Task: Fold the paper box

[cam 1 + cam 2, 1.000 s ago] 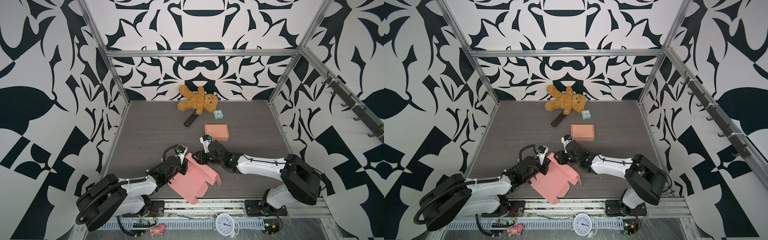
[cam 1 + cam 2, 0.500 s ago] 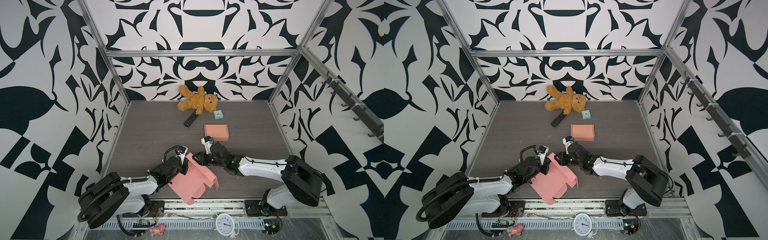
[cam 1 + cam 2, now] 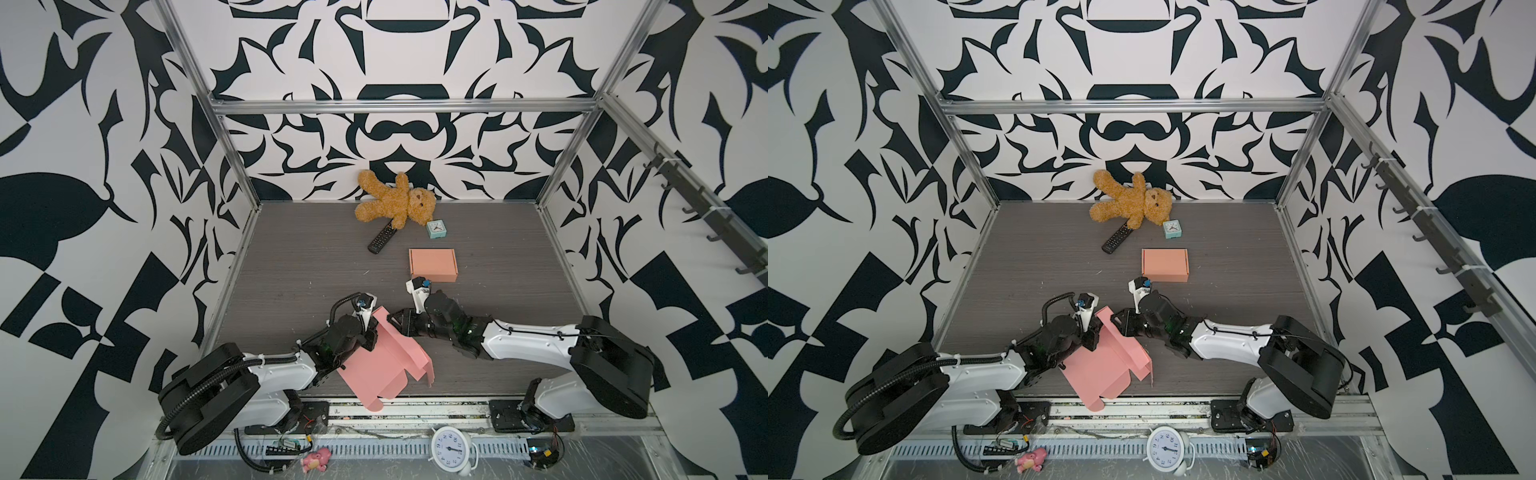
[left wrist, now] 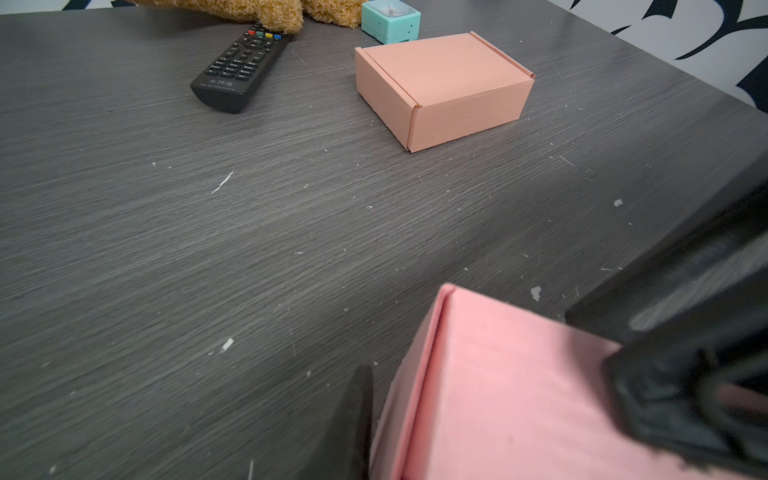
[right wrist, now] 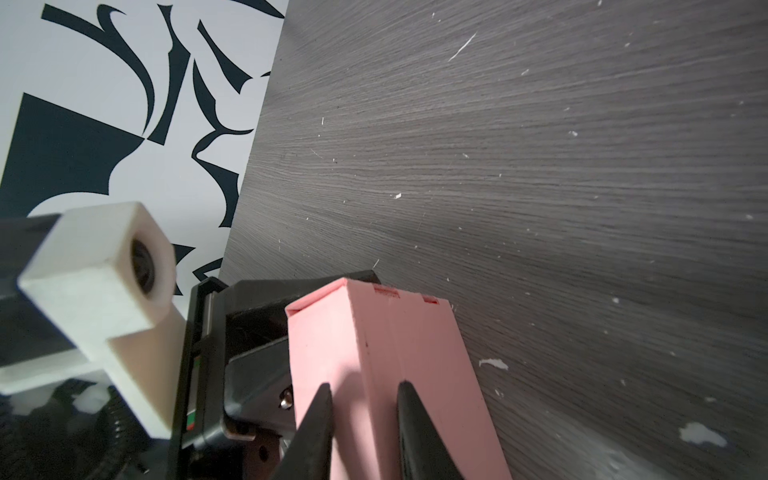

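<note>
Paper box (image 3: 374,370), pink, half-formed | step: likely raising side wall; right fingers (image 5: 316,432) pinch it; left fingers (image 4: 353,428) straddle, grip unclear | next: probably crease wall upright

both arms lie low and stretched forward, wrists almost meeting. the right arm (image 3: 528,345) angles inward, and the right gripper (image 3: 394,326) pinches a wall of the paper box (image 3: 382,370) between its fingers (image 5: 316,432). just beside it, at the end of the left arm (image 3: 282,370), the left gripper (image 3: 371,337) straddles the box's edge; how firmly it clasps is unclear.
</note>
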`<act>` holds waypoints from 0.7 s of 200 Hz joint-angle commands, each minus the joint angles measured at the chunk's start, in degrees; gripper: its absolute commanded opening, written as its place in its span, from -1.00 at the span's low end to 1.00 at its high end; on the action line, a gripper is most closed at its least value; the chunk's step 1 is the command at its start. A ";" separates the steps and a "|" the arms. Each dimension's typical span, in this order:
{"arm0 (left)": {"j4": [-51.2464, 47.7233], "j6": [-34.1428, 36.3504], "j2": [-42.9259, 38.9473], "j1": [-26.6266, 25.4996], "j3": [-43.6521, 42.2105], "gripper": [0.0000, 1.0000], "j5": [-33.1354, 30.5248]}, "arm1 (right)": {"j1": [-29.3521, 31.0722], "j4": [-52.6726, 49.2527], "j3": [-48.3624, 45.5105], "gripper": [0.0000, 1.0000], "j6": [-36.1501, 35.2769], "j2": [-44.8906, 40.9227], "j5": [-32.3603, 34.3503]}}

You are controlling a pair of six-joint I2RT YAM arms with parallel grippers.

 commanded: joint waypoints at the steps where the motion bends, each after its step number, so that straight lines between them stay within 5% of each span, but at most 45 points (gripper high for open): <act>1: 2.20 -1.07 0.74 -0.03 -1.43 -0.48 -2.25 | 1.40 -5.28 -0.58 -0.45 -0.32 -0.39 -1.25; 80: 10.04 -1.54 10.40 -0.12 -1.60 -0.44 -1.92 | 1.20 -5.34 -0.13 -0.47 -0.57 0.64 -0.98; 140: 10.28 -1.60 10.32 -0.12 -1.35 -0.72 -2.70 | 1.28 -5.37 -0.78 -0.49 -0.31 0.47 -0.83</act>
